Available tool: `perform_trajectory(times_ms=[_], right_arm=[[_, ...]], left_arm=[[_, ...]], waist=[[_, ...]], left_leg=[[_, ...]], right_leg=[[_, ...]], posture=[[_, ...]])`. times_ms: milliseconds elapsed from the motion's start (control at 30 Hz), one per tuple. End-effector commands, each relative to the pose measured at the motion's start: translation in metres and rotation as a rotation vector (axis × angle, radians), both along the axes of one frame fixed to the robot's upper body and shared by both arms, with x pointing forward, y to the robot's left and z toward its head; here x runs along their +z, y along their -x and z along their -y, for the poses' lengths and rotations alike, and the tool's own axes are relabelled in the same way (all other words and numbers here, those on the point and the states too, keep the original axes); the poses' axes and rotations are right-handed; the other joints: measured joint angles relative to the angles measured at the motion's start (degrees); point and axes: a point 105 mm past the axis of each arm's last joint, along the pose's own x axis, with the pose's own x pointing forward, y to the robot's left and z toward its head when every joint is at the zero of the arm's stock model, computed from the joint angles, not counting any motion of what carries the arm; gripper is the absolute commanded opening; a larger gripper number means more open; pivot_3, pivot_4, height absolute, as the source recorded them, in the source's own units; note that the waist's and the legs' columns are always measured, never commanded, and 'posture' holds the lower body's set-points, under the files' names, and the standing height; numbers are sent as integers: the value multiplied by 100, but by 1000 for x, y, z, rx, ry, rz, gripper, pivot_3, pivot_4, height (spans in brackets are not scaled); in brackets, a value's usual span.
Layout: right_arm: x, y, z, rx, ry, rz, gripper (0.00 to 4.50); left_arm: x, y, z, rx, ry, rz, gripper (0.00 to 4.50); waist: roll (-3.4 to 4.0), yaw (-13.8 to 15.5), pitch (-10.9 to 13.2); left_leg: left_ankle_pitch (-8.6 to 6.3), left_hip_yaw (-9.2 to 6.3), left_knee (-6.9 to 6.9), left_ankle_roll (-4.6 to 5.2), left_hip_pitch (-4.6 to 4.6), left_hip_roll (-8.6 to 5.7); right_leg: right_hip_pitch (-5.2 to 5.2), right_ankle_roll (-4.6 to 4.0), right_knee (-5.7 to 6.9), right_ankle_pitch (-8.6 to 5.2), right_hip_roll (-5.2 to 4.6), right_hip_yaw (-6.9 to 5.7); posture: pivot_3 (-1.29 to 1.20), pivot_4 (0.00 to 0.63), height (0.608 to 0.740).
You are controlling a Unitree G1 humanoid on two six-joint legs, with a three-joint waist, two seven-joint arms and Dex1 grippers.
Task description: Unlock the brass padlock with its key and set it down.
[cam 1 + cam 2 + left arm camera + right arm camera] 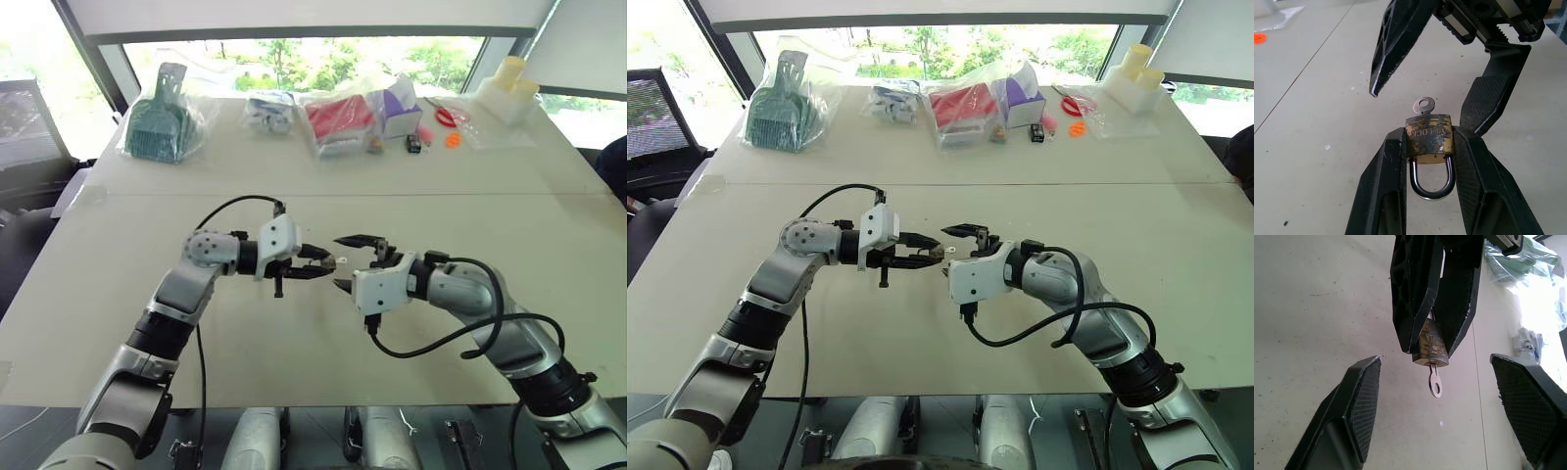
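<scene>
Holding brass padlock (1428, 138) clamped between left gripper (1428, 147) fingers, key (1423, 105) seated in keyhole. Right gripper (1449, 396) fingers apart, straddling key, not touching. You close squarely on key bow, then twist without tugging.

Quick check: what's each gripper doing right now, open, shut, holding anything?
Left gripper: shut on the padlock, key sticking out of it.
Right gripper: open, fingers either side of the key, holding nothing.

Silver-grey arms with white wrist housings (277, 238); looping black cables (436, 338); 2 black textured fingers (1383, 191) each.
</scene>
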Motion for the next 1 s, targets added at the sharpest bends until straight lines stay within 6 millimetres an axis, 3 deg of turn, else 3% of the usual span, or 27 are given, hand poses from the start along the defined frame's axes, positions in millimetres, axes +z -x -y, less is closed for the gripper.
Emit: perform_trajectory(times_ms=[33,67,167,333,800,1000], right_arm=[[13,3,-2,29,-2,58,3429],[13,2,-1,27,1,58,3429],[14,0,3,17,9,63,2595],[15,-2,5,15,17,74,43],[12,-3,0,32,24,69,43],[10,-4,1,20,-10,-22,43]], left_arm=[[11,0,1,-10,15,38,716],[11,0,1,-11,14,38,716],[11,0,1,-14,11,37,716],[11,1,0,-20,9,35,716],[13,7,0,-41,6,36,716],[11,8,-2,-59,-35,123,716]], waist=[[0,2,0],[0,2,0],[0,2,0],[0,0,0],[0,2,0],[0,-2,0]], left_leg=[[0,0,0,0,0,0],[0,0,0,0,0,0],[0,0,0,0,0,0],[0,0,0,0,0,0],[0,1,0,0,0,0],[0,0,0,0,1,0]], right_leg=[[0,0,0,0,0,0],[0,0,0,0,0,0],[0,0,0,0,0,0],[0,0,0,0,0,0],[0,0,0,0,0,0],[0,0,1,0,0,0]], posture=[[0,150,740],[0,150,740],[0,150,740],[0,150,740],[0,150,740],[0,150,740]])
